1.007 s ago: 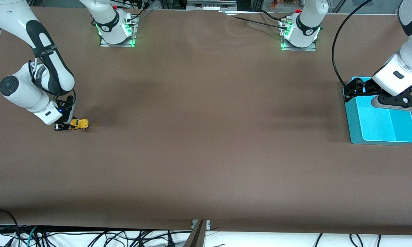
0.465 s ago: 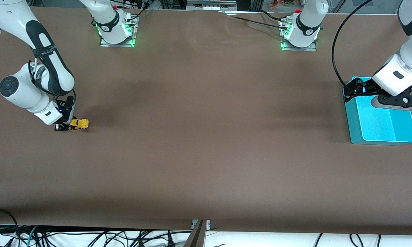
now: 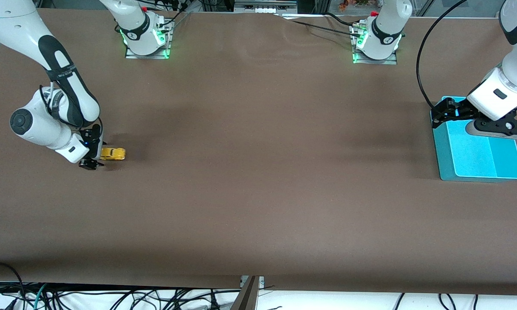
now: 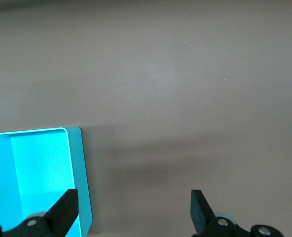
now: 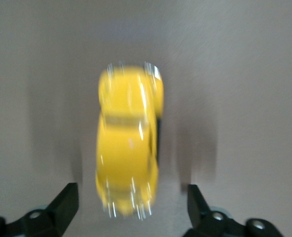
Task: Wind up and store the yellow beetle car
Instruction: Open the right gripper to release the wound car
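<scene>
The yellow beetle car [image 3: 113,153] is seen on the surface [image 3: 258,181], between the right gripper [image 5: 131,210]'s wide fingers. The left gripper [image 4: 133,210], fingers wide, is held over the blue tray [image 3: 478,165].

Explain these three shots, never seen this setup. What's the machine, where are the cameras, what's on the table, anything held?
Two robot arms, each ending in a two-finger gripper, work at a brown table. The wide shot comes from a high camera facing them, so their bases stand along its top. The other two shots come from cameras on each arm's wrist, looking down past the fingers.

The right gripper is at its end of the table, open, with the yellow beetle car on the table just ahead of its fingers; the right wrist view shows the car free between them. The left gripper waits open over the edge of a turquoise tray at the left arm's end. Nothing is held.
</scene>
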